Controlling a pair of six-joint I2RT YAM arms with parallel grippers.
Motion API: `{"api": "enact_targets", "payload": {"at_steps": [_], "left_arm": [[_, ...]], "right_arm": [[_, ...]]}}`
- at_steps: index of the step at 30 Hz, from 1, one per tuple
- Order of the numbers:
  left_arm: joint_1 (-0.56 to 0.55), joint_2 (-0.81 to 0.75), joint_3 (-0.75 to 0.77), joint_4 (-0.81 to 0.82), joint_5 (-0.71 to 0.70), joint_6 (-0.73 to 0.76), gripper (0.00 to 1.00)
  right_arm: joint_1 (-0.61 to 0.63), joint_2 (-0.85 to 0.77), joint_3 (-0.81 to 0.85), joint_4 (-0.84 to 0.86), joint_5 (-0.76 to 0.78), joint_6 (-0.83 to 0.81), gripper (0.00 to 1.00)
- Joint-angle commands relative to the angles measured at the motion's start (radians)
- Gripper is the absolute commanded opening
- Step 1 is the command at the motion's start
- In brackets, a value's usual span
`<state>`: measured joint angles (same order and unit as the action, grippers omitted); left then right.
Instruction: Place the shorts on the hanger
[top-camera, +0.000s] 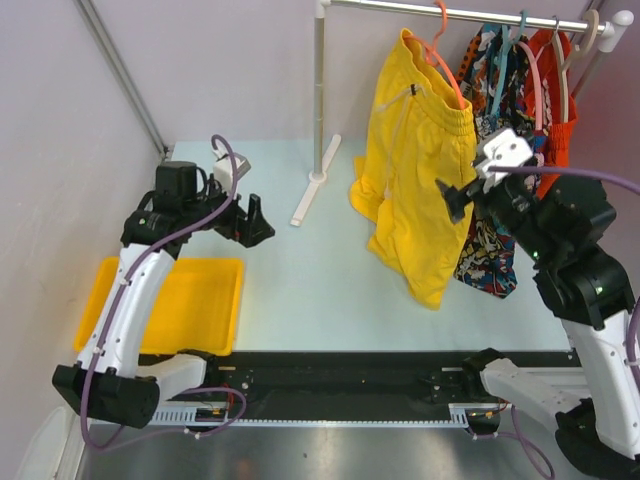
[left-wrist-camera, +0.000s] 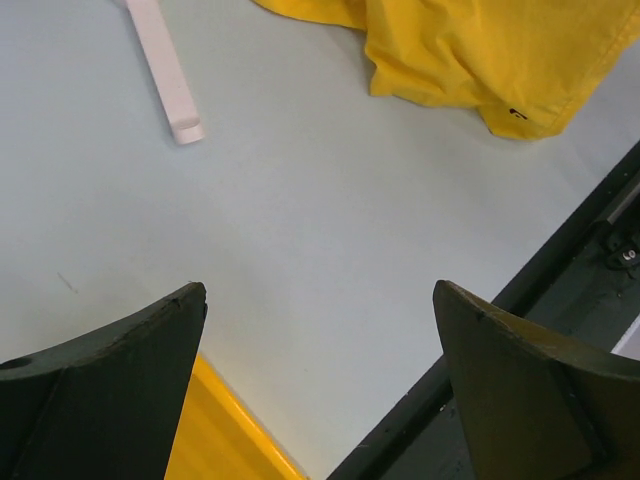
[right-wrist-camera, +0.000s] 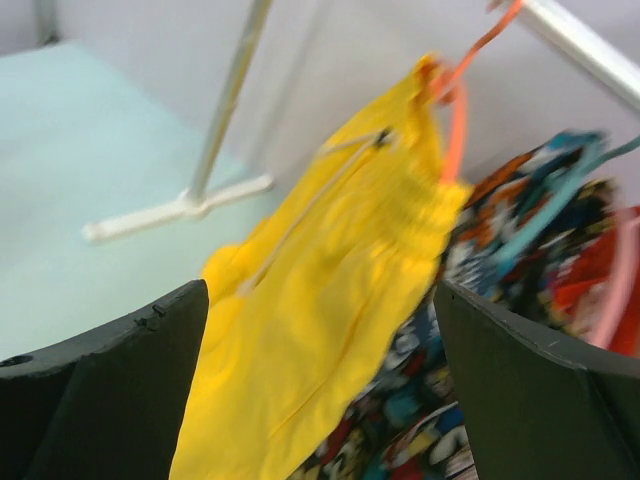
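The yellow shorts (top-camera: 415, 170) hang by the waistband from the orange hanger (top-camera: 447, 60), whose hook is over the rail. Their lower legs (left-wrist-camera: 470, 50) reach down to the table. My right gripper (top-camera: 462, 196) is open just right of the shorts at mid height. In its blurred wrist view the shorts (right-wrist-camera: 330, 300) and hanger (right-wrist-camera: 457, 110) lie beyond the spread fingers (right-wrist-camera: 120, 400), with nothing gripped. My left gripper (top-camera: 250, 222) hovers open over the table, left of the rack, its fingers (left-wrist-camera: 110, 390) holding nothing.
A white clothes rack (top-camera: 320, 100) stands at the back, its foot (left-wrist-camera: 165, 70) on the table. Cartoon-print shorts (top-camera: 490, 250) and an orange-red garment (top-camera: 560, 100) hang right of the yellow shorts. A yellow tray (top-camera: 200, 300) lies at the near left.
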<state>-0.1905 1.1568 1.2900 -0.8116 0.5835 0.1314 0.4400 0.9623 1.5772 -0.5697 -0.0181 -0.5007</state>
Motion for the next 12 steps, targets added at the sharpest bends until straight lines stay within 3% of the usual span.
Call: {"api": "enact_targets", "payload": {"at_steps": [1, 5, 12], "left_arm": [[0.025, -0.077, -0.001, -0.057, -0.060, 0.031, 1.00], [0.026, -0.172, -0.115, -0.069, -0.166, 0.065, 1.00], [0.026, -0.305, -0.144, -0.098, -0.275, 0.085, 1.00]], "right_arm": [[0.003, -0.069, -0.104, -0.209, -0.115, 0.128, 1.00], [-0.026, -0.172, -0.210, -0.257, -0.160, 0.178, 1.00], [-0.078, -0.266, -0.289, -0.269, -0.172, 0.232, 1.00]]}}
